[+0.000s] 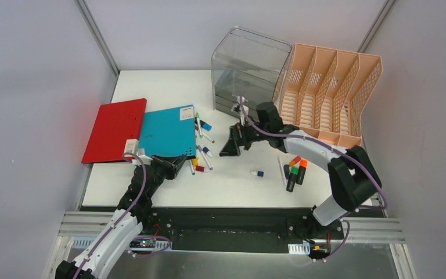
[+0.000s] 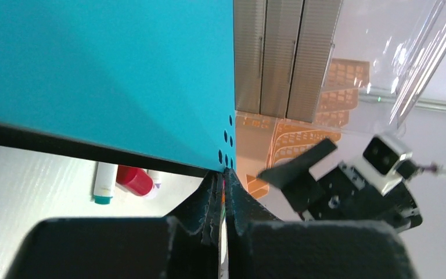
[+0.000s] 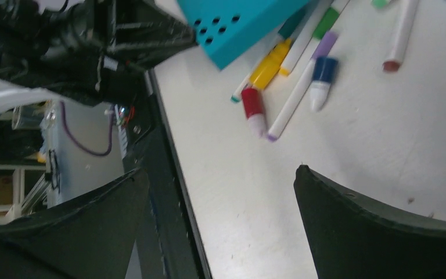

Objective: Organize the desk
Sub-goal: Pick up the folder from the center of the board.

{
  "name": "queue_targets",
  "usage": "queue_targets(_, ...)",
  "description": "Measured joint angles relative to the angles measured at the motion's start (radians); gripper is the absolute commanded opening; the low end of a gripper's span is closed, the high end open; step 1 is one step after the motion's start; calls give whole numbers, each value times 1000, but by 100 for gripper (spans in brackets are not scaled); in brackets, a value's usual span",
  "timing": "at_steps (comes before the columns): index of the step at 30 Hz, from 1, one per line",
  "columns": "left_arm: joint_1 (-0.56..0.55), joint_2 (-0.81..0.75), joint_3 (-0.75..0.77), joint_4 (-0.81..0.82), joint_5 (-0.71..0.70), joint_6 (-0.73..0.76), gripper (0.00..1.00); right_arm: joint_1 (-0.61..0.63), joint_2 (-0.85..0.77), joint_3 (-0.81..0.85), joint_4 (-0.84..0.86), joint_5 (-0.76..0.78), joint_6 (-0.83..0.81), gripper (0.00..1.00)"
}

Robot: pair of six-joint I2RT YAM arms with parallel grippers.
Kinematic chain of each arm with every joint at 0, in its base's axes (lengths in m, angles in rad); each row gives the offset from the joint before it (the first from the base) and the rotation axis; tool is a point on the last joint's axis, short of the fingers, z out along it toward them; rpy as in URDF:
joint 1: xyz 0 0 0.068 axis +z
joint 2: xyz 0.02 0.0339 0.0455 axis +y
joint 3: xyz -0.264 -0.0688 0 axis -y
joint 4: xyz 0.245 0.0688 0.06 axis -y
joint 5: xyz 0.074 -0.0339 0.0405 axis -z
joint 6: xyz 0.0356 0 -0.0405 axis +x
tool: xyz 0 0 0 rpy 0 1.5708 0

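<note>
White counter (image 1: 238, 189) holds strewn pens (image 1: 200, 158). Left pincer (image 1: 176, 164) pinches the teal folder's (image 1: 165, 133) near corner, probably to lift it clear; right pincer (image 1: 232, 146) hovers wide open, empty.

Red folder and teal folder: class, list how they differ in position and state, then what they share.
The red folder overhangs the desk's left edge; the teal folder sits further in. The red folder lies untouched; the left gripper is shut on the teal folder's near corner. Both are thin rectangular folders, side by side.
</note>
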Motion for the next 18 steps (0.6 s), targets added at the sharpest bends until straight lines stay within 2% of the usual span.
queue_targets(7, 0, -26, 6, -23, 40, -3, 0, 140, 208, 174, 165, 279, 217, 100)
queue_targets(12, 0, -74, 23, -65, 59, -2, 0, 199, 347, 320, 148, 435, 370, 100)
queue_targets(18, 0, -93, 28, -87, 66, -2, 0, 219, 396, 330, 110, 525, 503, 100)
